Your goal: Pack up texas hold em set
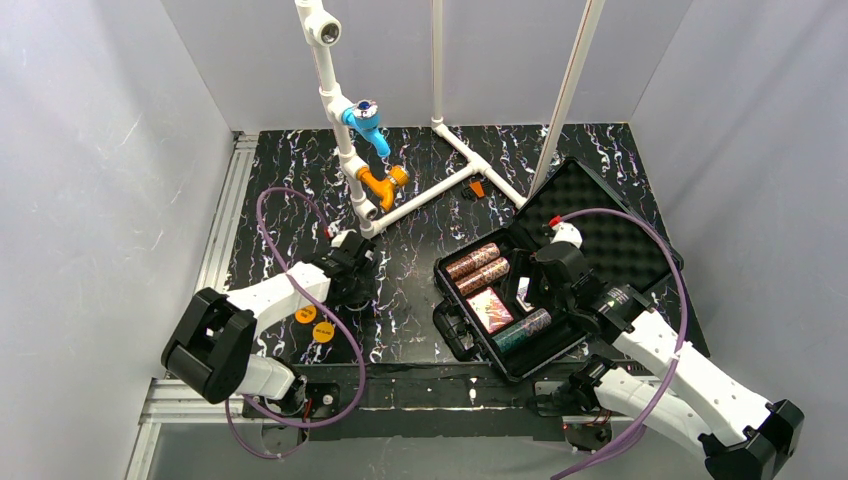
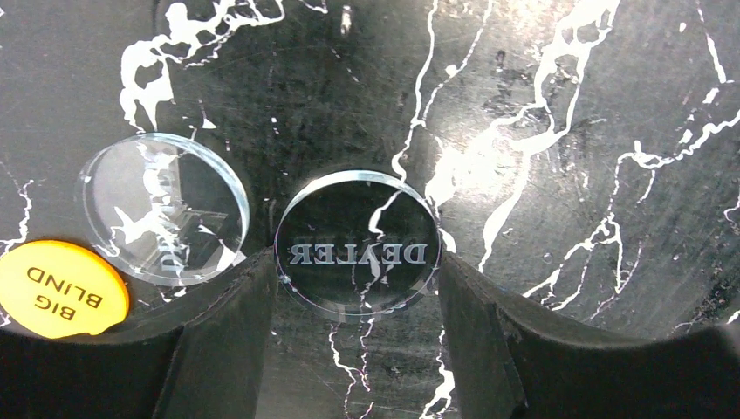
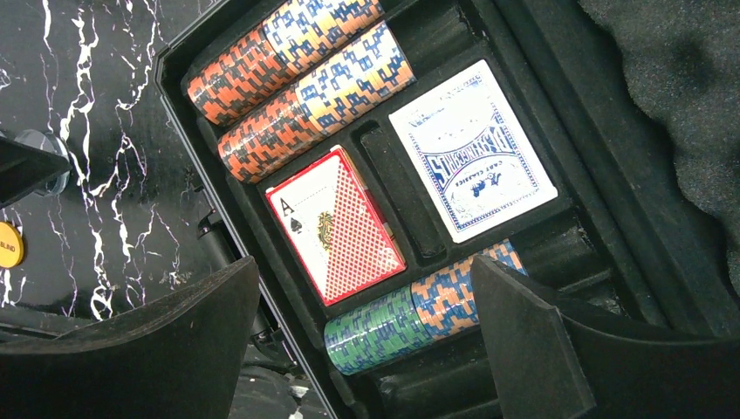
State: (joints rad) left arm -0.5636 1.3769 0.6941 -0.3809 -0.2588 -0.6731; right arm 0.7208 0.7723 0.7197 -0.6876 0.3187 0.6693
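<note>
The black case [image 1: 455, 335] lies open at right, its bumpy foam lid [image 1: 620, 230] folded back. Its tray holds two red-brown chip rolls [image 3: 297, 87], a red-backed card deck [image 3: 336, 227], a blue-backed deck [image 3: 471, 148] and a green-and-blue roll [image 3: 410, 314]. My right gripper [image 3: 364, 262] hangs open above the tray's lid side, holding nothing. On the table at left, my left gripper [image 2: 356, 262] pinches a clear disc marked DEALER [image 2: 358, 218], one finger against each side of its edge. The disc lies flat. Beside it lie a second clear disc [image 2: 161, 209] and an orange BIG BLIND disc [image 2: 61, 288].
A white pipe frame [image 1: 420, 195] with blue [image 1: 365, 122] and orange [image 1: 385, 182] fittings stands at the back of the black marbled table. Two orange discs [image 1: 306, 314] lie next to my left arm. Grey walls close in the sides.
</note>
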